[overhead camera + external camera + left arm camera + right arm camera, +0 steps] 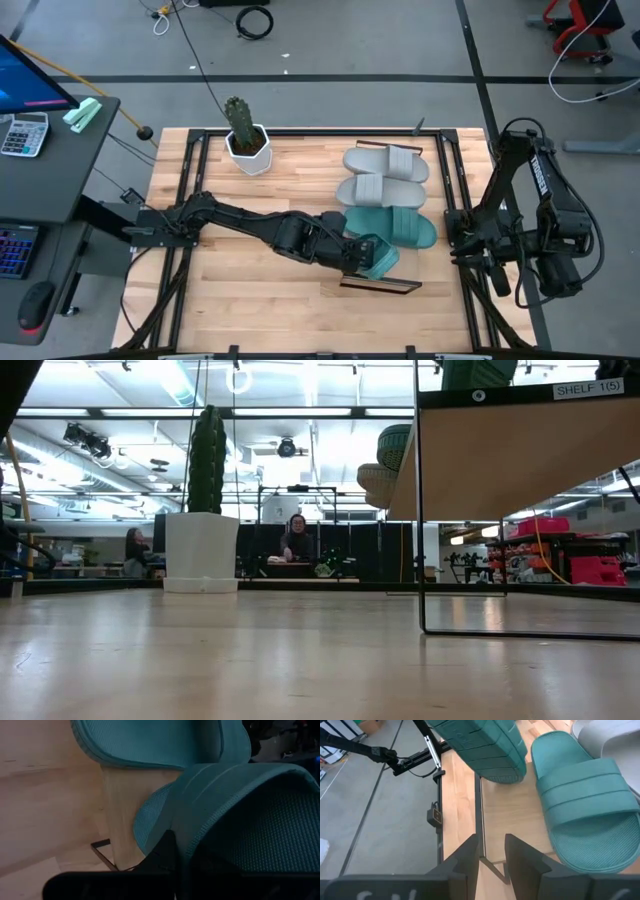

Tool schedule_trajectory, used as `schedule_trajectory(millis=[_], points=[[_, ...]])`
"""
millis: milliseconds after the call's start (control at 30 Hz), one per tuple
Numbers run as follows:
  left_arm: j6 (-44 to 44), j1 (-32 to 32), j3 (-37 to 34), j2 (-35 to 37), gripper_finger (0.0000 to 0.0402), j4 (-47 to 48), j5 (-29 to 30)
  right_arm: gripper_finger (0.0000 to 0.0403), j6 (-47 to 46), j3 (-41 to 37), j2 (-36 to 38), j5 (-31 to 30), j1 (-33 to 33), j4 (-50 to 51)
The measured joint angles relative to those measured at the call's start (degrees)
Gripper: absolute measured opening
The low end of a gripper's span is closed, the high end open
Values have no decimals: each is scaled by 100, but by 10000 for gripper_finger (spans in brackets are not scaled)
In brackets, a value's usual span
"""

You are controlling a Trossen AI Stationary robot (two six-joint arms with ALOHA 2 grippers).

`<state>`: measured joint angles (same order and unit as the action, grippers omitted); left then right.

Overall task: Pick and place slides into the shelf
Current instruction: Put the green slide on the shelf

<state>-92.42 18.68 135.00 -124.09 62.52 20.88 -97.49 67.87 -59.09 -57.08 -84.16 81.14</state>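
Over the shelf, a teal slide in the left gripper

Across the slatted wooden table (250, 310) the left arm (250, 222) lies stretched low from the left side to the middle; the right arm (540, 230) is folded up at the table's right edge, well apart from the work.

Next in size, the shelf (378, 286) runs from the back to the front of the table, right of centre, a light wooden plank in a thin dark frame; from table height its plank fills the upper right of what I can see, with the frame's thin legs running down to the tabletop.

Two grey slides (385, 160) lie side by side toward the back right of centre, touching each other; just in front of them lies the second teal slide (400, 225), flat on the shelf, strap up.

The held teal slide (380, 258) hangs tilted over the front end of the shelf, just in front of that one; whether it touches the shelf I cannot tell.

A cactus (238, 118) in a white pot (248, 150) stands at the back left of centre.

The left gripper (358, 255) has its jaws pinched tight on the held teal slide at the strap; the right gripper (490, 845) hangs with its fingers (465, 862) spread apart and nothing between them.
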Motion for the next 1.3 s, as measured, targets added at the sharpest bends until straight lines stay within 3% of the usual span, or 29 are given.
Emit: schedule_trajectory(millis=[767,1300], points=[[-149,20,-52,374,12,756,79,101,10,0,-4,-143,0,-19],[-147,-72,-22,-117,12,211,-283,101,4,0,-4,-313,2,-24]])
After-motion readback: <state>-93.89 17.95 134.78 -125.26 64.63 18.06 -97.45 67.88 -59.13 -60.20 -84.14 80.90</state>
